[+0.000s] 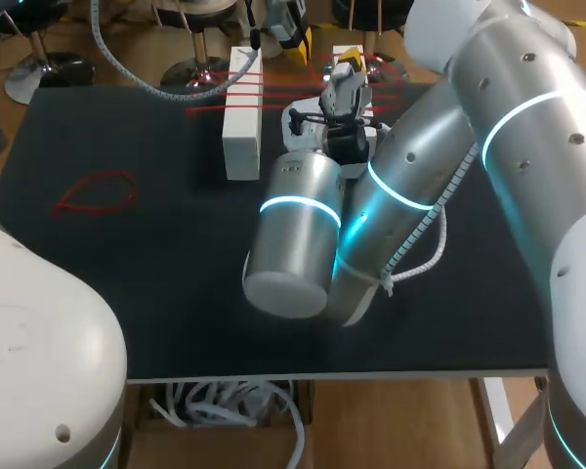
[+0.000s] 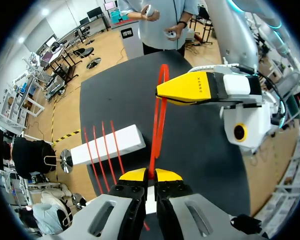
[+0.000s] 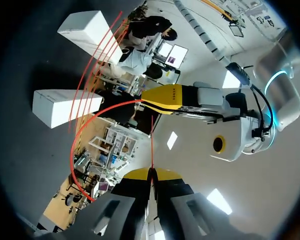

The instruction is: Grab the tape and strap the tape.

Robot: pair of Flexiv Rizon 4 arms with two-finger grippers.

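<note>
Presently, the left gripper (image 2: pixel 150 175) is clenched on the red tape (image 2: pixel 159 120), with the strand pinched between its yellow tips. From there the tape runs ahead as a narrow loop to the right gripper (image 3: pixel 151 172), which is likewise clamped on a thin strand of it. The loop is drawn out between the two over the black table (image 2: pixel 205 150). Near the left gripper a white box (image 2: pixel 127 140) lies on the table, crossed by four red straps (image 2: pixel 104 145). In the head view a separate red loop (image 1: pixel 93 192) lies flat at the table's left, well apart.
</note>
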